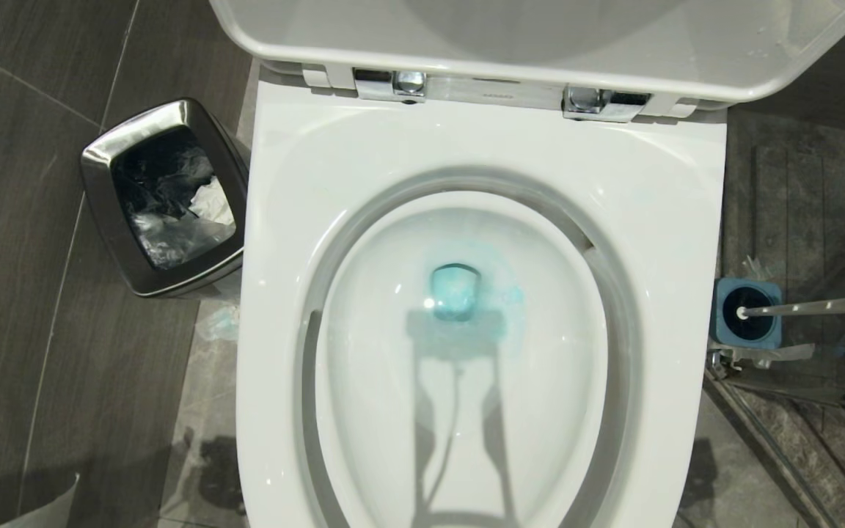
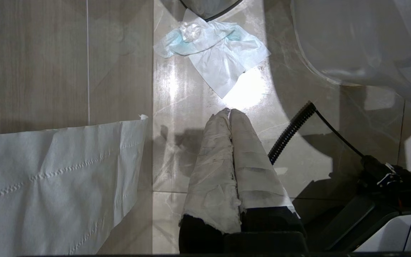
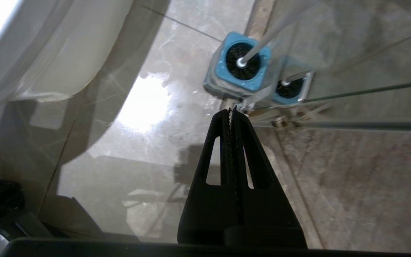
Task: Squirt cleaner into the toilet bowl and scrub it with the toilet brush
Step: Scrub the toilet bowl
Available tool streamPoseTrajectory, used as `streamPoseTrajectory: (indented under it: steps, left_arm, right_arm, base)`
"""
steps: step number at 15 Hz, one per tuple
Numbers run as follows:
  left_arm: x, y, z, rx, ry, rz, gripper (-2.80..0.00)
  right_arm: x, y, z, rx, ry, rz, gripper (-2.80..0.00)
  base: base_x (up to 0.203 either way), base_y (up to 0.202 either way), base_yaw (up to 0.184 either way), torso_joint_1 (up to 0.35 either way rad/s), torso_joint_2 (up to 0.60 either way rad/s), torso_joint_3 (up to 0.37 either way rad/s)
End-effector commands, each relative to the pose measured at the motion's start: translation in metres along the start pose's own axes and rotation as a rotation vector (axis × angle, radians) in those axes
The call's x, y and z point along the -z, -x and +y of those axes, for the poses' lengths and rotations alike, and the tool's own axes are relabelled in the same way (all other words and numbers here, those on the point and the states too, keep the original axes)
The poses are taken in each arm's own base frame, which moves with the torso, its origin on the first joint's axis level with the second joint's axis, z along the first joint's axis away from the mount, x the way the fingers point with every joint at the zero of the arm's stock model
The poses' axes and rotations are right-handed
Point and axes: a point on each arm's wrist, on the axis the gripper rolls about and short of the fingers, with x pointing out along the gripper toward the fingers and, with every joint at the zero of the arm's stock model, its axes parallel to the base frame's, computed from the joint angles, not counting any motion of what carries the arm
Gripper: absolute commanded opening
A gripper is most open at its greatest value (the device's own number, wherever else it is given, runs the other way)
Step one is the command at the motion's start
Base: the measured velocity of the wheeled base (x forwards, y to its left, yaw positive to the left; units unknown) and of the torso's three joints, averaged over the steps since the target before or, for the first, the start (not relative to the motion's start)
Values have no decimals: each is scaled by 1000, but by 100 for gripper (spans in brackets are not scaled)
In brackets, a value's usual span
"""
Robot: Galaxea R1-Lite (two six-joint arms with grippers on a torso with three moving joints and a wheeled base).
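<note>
We found the right gripper (image 3: 231,110) pinched fully together, its black serrated fingers meeting at the tips with nothing between them, poised above the glossy floor. Just beyond those tips stood the blue-and-grey brush holder (image 3: 239,67), and in it the toilet brush (image 3: 242,61), black bristle head seated down inside and slim white handle leaning up and away. Beside the holder a glass panel (image 3: 351,71) gave back a reflection of it. The white flank of the toilet bowl (image 3: 41,53) rose to one side of the gripper.

The left gripper (image 2: 229,113) was likewise closed and empty, its two fingers wrapped in white tape and pressed against each other over the tiles. Near it we saw a sheet of toilet paper (image 2: 55,178) hanging, and farther out a crumpled tissue (image 2: 216,53) stained teal on the floor.

From the head view neither arm showed. The bowl stood with lid raised, and the cleaner (image 1: 457,293) lay pooled teal-blue at the drain of the basin. A steel waste bin (image 1: 166,198) sat to the robot's left of the toilet.
</note>
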Motion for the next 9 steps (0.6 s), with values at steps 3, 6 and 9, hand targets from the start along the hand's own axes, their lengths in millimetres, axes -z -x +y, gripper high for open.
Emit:
streamPoseTrajectory:
  steps: [3,6,9]
  left_arm:
    - [0,0,0,0,-1,3,-280]
    - [0,0,0,0,-1,3,-280]
    - [0,0,0,0,-1,3,-280]
  right_arm:
    - [39,-18,11,-33,-8,27,-280]
    - [49,-22,13,-32,-41,29,-280]
    - [50,-22,13,-37,-27,30,-280]
  base:
    - [0,0,0,0,0,0]
    - [0,0,0,0,0,0]
    - [0,0,0,0,0,0]
